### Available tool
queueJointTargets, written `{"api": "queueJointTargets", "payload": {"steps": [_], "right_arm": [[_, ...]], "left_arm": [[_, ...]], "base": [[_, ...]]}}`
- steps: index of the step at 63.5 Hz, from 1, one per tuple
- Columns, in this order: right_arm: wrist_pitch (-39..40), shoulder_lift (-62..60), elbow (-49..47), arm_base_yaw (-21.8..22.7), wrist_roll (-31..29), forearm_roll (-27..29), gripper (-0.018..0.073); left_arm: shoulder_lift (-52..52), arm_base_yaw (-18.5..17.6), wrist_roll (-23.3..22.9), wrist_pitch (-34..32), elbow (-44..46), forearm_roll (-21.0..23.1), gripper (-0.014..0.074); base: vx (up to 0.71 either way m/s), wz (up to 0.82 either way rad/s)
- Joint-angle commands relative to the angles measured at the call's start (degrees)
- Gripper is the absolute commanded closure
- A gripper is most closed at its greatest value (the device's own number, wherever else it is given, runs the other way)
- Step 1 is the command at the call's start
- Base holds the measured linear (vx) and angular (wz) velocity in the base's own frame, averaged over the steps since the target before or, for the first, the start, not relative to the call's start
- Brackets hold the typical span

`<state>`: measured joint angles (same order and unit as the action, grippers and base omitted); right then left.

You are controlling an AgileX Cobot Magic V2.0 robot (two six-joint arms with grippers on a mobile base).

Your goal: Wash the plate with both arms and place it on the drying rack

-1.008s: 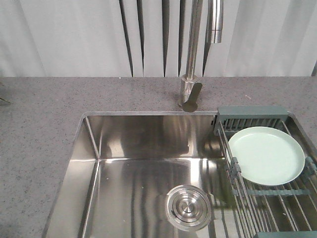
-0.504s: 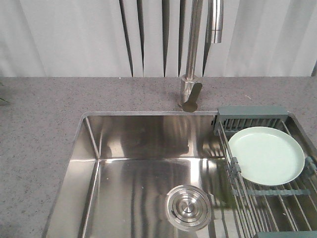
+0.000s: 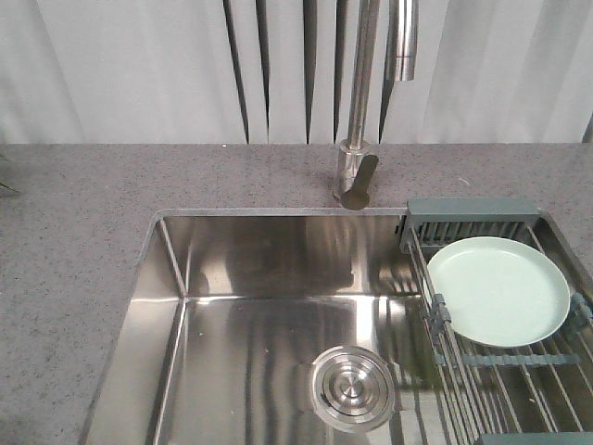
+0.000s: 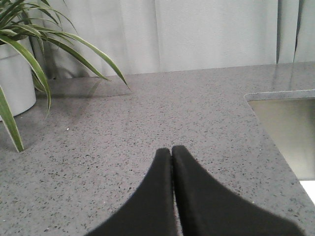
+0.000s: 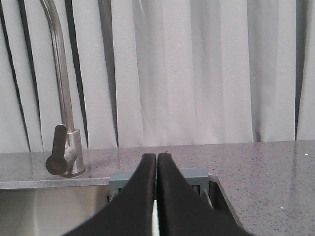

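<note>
The pale mint-green plate (image 3: 498, 289) lies flat on the wire drying rack (image 3: 505, 389) over the right side of the sink. No arm shows in the front view. My left gripper (image 4: 171, 151) is shut with nothing between its fingers, above the grey counter (image 4: 187, 113) left of the sink. In the right wrist view my right gripper (image 5: 156, 157) is also shut and empty, hanging above the rack's grey-teal end piece (image 5: 194, 178); only a thin pale sliver of the plate (image 5: 155, 220) shows between the fingers.
The steel sink basin (image 3: 269, 315) has a round drain (image 3: 352, 387) at its bottom. A tall chrome faucet (image 3: 361, 102) stands behind it. A potted plant in a white pot (image 4: 17, 73) sits on the counter at far left. Pale curtains hang behind.
</note>
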<state>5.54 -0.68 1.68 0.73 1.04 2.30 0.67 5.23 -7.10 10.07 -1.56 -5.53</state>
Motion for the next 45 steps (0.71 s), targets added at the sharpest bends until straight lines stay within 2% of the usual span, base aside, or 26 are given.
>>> {"api": "queueJointTargets", "payload": {"steps": [1, 45], "right_arm": [[4.55, -0.26, 0.05, 0.02, -0.04, -0.58, 0.0564], [4.55, -0.26, 0.05, 0.02, -0.04, -0.58, 0.0564]], "left_arm": [[0.79, 0.14, -0.46, -4.05, 1.52, 0.51, 0.0603], [0.79, 0.14, -0.46, -4.05, 1.52, 0.51, 0.0603]], "base": [[0.00, 0.00], [0.00, 0.00]]}}
